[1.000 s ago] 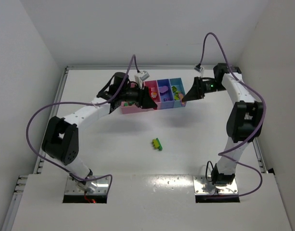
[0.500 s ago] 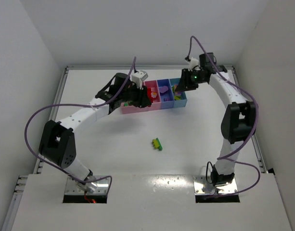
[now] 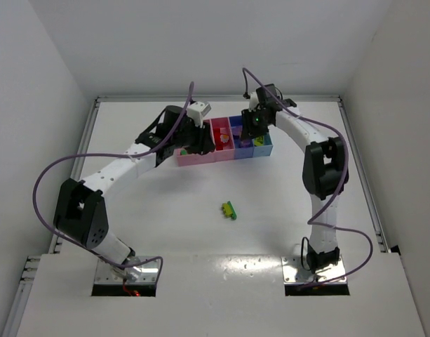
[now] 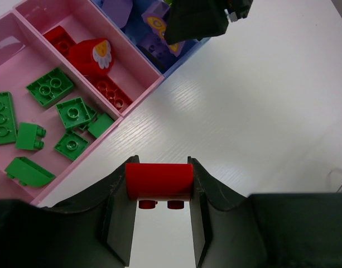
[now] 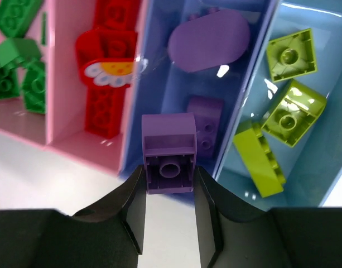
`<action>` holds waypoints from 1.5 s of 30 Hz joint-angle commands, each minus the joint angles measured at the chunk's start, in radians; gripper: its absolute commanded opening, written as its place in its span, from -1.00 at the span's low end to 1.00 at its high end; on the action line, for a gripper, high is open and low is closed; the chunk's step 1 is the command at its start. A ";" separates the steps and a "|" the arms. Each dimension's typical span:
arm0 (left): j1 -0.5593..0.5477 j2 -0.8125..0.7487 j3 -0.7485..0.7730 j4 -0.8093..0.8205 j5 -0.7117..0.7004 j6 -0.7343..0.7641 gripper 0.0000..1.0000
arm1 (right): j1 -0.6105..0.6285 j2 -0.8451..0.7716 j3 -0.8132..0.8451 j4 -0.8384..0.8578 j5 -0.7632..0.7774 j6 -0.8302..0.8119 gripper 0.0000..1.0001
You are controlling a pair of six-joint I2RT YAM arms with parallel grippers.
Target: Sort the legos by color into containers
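Note:
The containers (image 3: pixel 200 159) stand in a row at the table's far middle. My left gripper (image 3: pixel 209 142) (image 4: pixel 159 187) is shut on a red lego (image 4: pixel 159 180), held above the white table just in front of the narrow pink bin (image 4: pixel 138 71). That bin holds red pieces (image 4: pixel 91 56), and the wide pink bin (image 4: pixel 14 50) holds several green legos (image 4: pixel 50 86). My right gripper (image 3: pixel 254 130) (image 5: pixel 169 174) is shut on a purple lego (image 5: pixel 169 151) over the front edge of the blue-violet bin (image 5: pixel 159 61). The light blue bin (image 5: pixel 321 151) holds yellow-green legos (image 5: pixel 287 115).
A green and yellow lego stack (image 3: pixel 229 210) lies alone on the table in front of the bins. White walls enclose the table on the left, back and right. Purple cables loop above both arms.
My right arm has swung left from beside the light blue bin to over the blue-violet bin. My left gripper has drawn back slightly left over the pink bins.

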 commanded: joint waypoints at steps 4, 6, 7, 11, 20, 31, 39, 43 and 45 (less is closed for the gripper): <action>0.009 -0.016 0.029 0.012 -0.011 -0.005 -0.76 | 0.029 0.032 0.091 0.026 0.048 -0.003 0.13; 0.009 0.006 0.052 0.012 -0.002 -0.005 -0.73 | 0.041 0.032 0.102 0.026 0.048 -0.003 0.23; 0.018 0.035 0.063 0.012 -0.002 -0.005 -0.73 | 0.041 0.032 0.102 0.026 0.048 -0.003 0.30; 0.018 0.116 0.130 0.055 -0.014 -0.005 -0.73 | 0.041 -0.025 0.104 0.026 0.015 -0.024 0.44; 0.018 0.397 0.379 0.092 -0.087 0.013 -0.73 | 0.020 -0.283 -0.080 0.076 -0.009 -0.026 0.44; 0.018 0.639 0.532 0.103 -0.158 0.041 -0.37 | -0.094 -0.449 -0.270 0.067 -0.013 -0.055 0.46; 0.018 0.668 0.583 0.103 -0.169 0.041 0.25 | -0.134 -0.469 -0.318 0.047 -0.194 -0.130 0.46; 0.018 0.603 0.539 0.113 -0.103 0.041 0.39 | -0.134 -0.478 -0.356 0.019 -0.359 -0.236 0.44; 0.018 0.544 0.502 0.113 -0.075 0.041 0.41 | -0.134 -0.488 -0.394 0.000 -0.421 -0.292 0.42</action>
